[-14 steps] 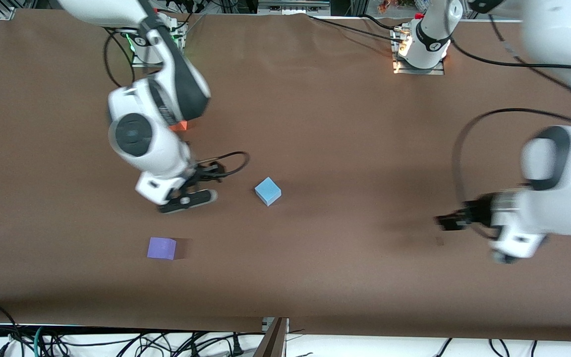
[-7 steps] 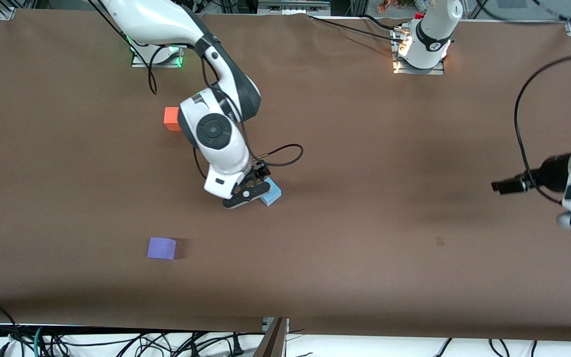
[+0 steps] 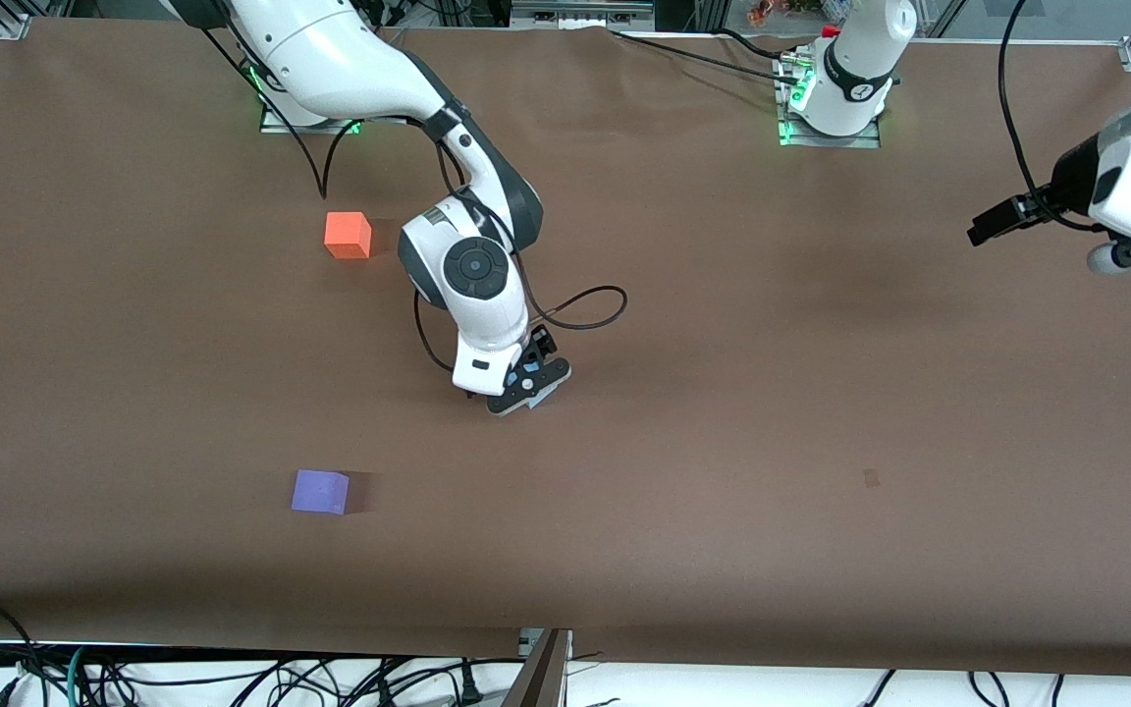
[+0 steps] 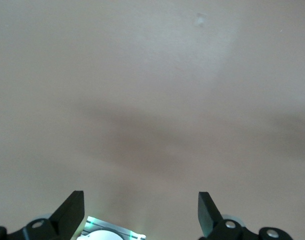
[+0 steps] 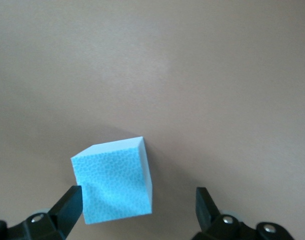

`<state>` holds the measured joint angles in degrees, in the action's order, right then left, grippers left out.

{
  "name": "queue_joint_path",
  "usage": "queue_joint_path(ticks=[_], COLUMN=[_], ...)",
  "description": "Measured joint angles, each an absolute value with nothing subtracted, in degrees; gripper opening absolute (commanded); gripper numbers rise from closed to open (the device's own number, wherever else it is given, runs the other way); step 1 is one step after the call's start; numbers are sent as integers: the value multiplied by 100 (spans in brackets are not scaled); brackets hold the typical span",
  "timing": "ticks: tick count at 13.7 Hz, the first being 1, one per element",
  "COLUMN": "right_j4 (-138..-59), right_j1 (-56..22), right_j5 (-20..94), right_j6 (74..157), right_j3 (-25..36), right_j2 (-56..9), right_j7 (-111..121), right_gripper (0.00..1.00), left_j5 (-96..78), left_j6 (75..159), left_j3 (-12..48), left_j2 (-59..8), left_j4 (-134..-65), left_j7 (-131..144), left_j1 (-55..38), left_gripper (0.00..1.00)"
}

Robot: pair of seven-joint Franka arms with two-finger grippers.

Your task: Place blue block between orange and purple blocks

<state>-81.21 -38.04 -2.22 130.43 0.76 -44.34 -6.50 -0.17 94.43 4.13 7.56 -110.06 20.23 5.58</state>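
Since the earlier frame right end effector [image 3: 526, 388] has come over blue block [image 5: 115, 182], left end effector [image 4: 140, 215] withdrawn, waiting released | right fingers spread, block between, off-centre | step: grasp | next: centre, clench, carry between orange block [image 3: 347, 235] and purple block [image 3: 320, 491] on counter [image 3: 723, 442]

No readable text, label, brand, number or sign anywhere in views. Small dark mark on left arm's base [image 3: 858, 90] too small to make out.
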Motion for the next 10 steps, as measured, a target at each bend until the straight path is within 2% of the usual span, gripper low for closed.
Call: queue_joint_path(ticks=[5, 7, 10], right_j4=[-8122, -8122, -8122], right_j1=[-3951, -3974, -3988], right_j5=[-222, -222, -222], right_j6=[13064, 13075, 13190], right_j3=[76, 76, 77], right_j2=[-4479, -4561, -4697], right_j7=[-651, -651, -651], right_gripper=[100, 100, 100], left_j5=[217, 217, 211], left_j6=[10116, 10231, 10241], left_j3=[565, 570, 572], left_j2=[486, 28, -732], left_j4=[-11197, -10883, -10004], left_j7=[2216, 2216, 2216], left_j1=[560, 561, 563], left_gripper=[100, 100, 100])
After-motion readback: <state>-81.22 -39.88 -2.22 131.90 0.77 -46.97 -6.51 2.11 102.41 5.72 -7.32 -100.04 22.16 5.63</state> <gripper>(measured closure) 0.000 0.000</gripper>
